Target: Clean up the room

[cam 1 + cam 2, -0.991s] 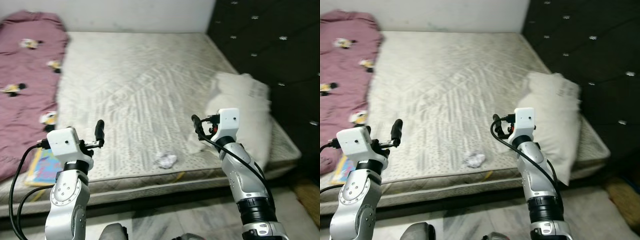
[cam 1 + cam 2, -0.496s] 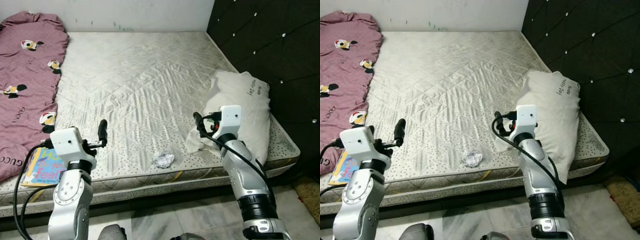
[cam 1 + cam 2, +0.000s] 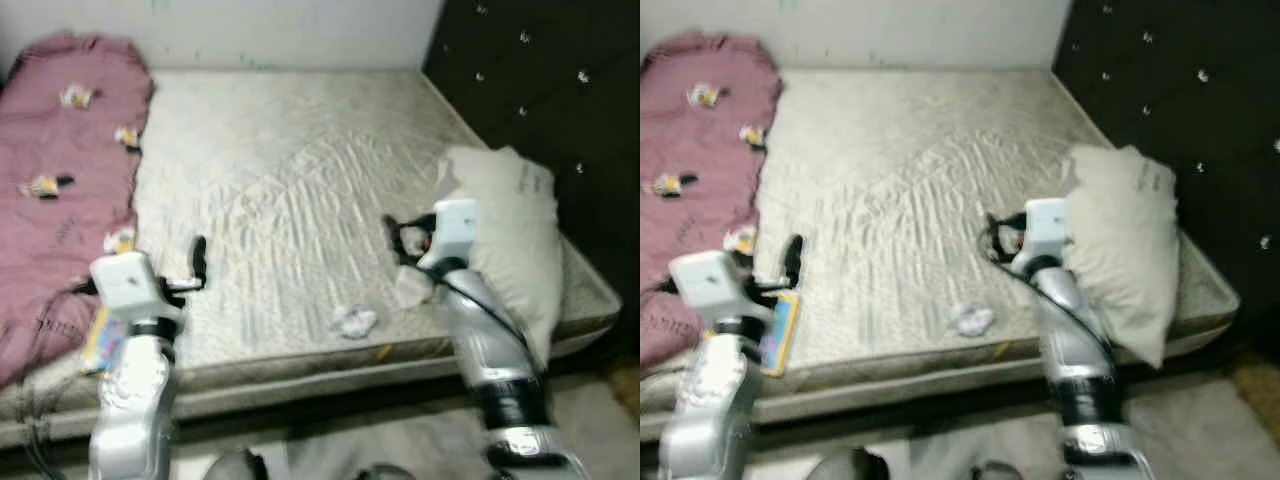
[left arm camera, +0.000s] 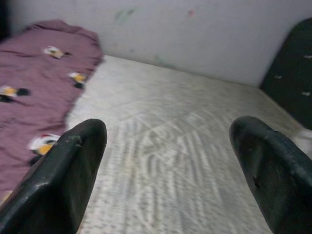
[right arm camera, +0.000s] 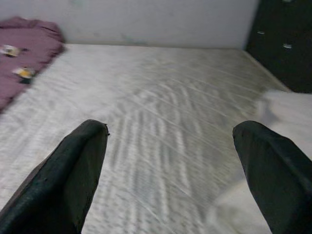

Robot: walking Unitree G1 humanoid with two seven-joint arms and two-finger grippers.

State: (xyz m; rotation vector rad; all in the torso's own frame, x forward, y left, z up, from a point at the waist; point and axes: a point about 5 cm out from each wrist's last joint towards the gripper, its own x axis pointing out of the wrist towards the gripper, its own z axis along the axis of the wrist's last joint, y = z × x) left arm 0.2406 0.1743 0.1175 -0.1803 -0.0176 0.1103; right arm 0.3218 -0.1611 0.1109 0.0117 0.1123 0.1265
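A crumpled white paper wad (image 3: 354, 321) lies on the bare mattress (image 3: 290, 180) near its front edge. A white pillow (image 3: 505, 235) rests at the mattress's right side against the dark headboard. A colourful book (image 3: 777, 331) lies at the front left edge. My left gripper (image 3: 198, 262) hovers over the front left of the mattress, open and empty, its fingers (image 4: 63, 180) wide apart. My right gripper (image 3: 395, 238) is held just left of the pillow, open and empty, both of its fingers (image 5: 73, 175) dark in the wrist view.
A maroon blanket (image 3: 60, 190) with cartoon prints covers the left side of the bed. A black tufted headboard (image 3: 540, 90) stands on the right and a pale wall (image 3: 250, 30) at the back. Light floor (image 3: 350, 445) runs along the bed's front.
The whole picture has shifted and blurred, so the camera has moved. Both grippers stay open in about the same pose over the mattress.
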